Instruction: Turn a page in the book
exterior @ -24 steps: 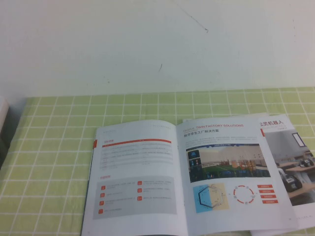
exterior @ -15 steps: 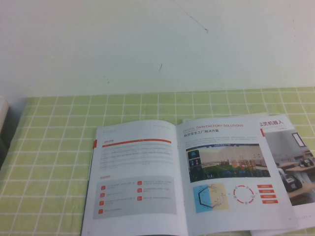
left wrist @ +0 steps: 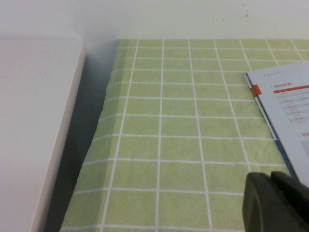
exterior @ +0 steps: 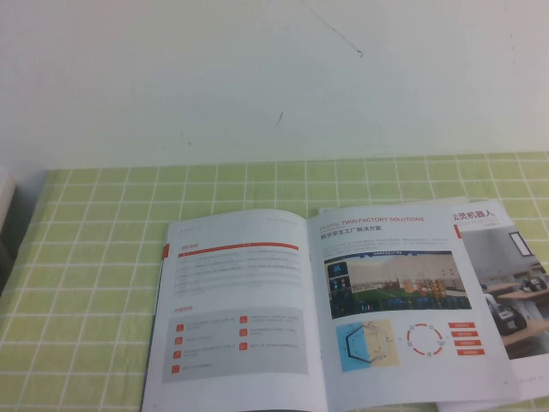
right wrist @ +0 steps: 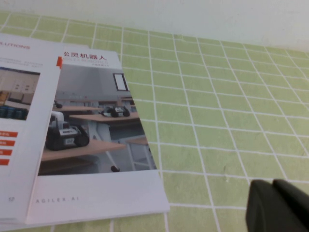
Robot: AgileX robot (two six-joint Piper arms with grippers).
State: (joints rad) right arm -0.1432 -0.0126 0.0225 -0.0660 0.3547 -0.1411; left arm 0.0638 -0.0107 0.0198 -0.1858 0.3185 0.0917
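Observation:
The book [exterior: 240, 318] lies open and flat on the green checked cloth, low in the high view. Its right-hand page [exterior: 403, 300], headed "TWIN FACTORY SOLUTIONS", carries a dark screenshot, a hexagon and a red ring diagram. Neither arm shows in the high view. In the left wrist view my left gripper [left wrist: 271, 180] is shut and hovers over bare cloth beside the book's left edge [left wrist: 285, 106]. My right gripper [right wrist: 273, 186], seen in the right wrist view, is shut over bare cloth to the right of the booklets, holding nothing.
A second booklet [exterior: 506, 283] with an office and robot photo [right wrist: 91, 130] lies under the book's right side. A white wall rises behind the cloth [exterior: 103, 249]. A white box or panel [left wrist: 34, 121] stands off the cloth's left edge.

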